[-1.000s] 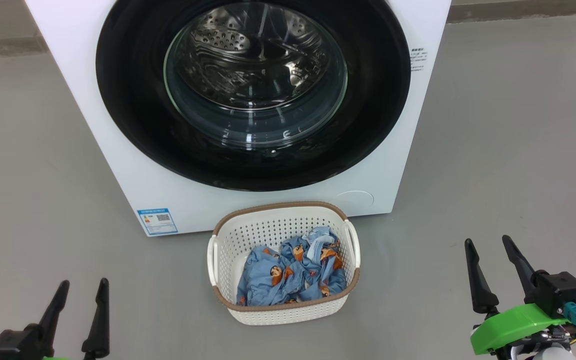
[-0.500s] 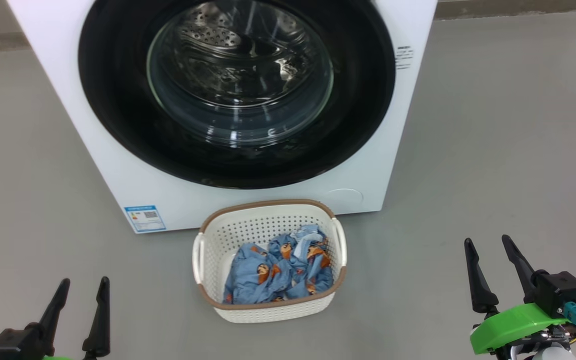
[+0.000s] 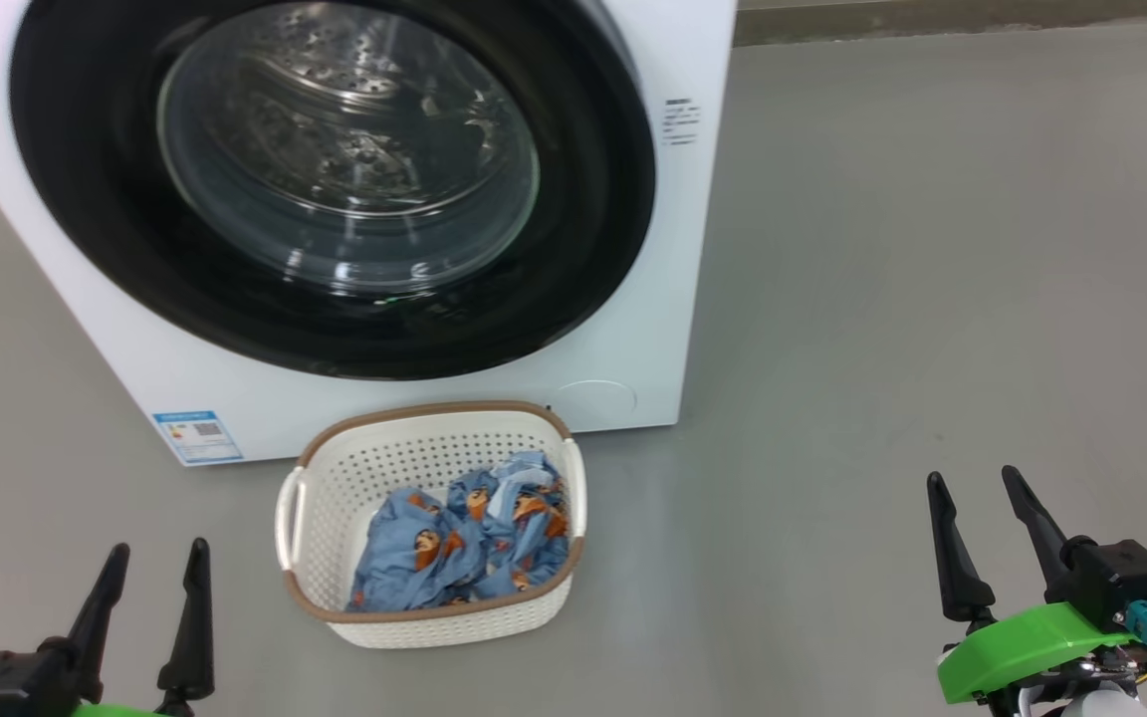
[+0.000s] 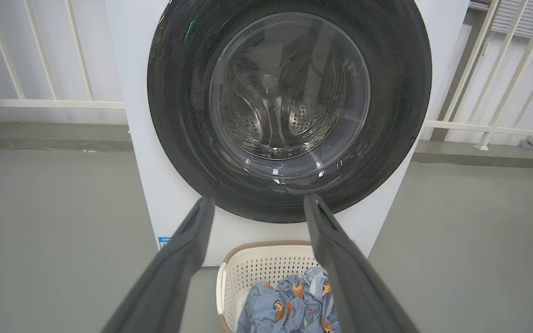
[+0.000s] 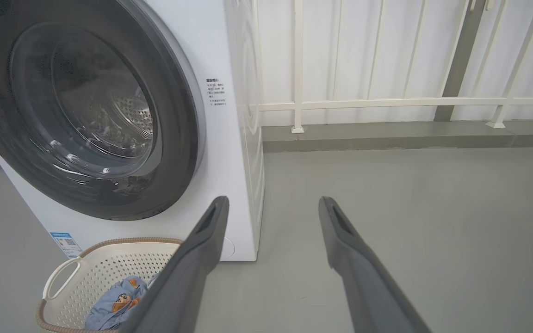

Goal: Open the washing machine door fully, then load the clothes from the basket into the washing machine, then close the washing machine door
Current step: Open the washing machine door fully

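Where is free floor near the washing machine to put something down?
The widest bare floor lies right of the washing machine, up to the railing. A bare patch lies left of the basket. It is crowded where the basket stands close before the machine's front.

Grey floor [image 3: 882, 299]; white railing [image 5: 363, 102] behind, standing on raised grey curb [image 5: 387, 136].

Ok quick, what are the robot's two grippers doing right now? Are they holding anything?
Left gripper: open, holding nothing.
Right gripper: open, holding nothing.
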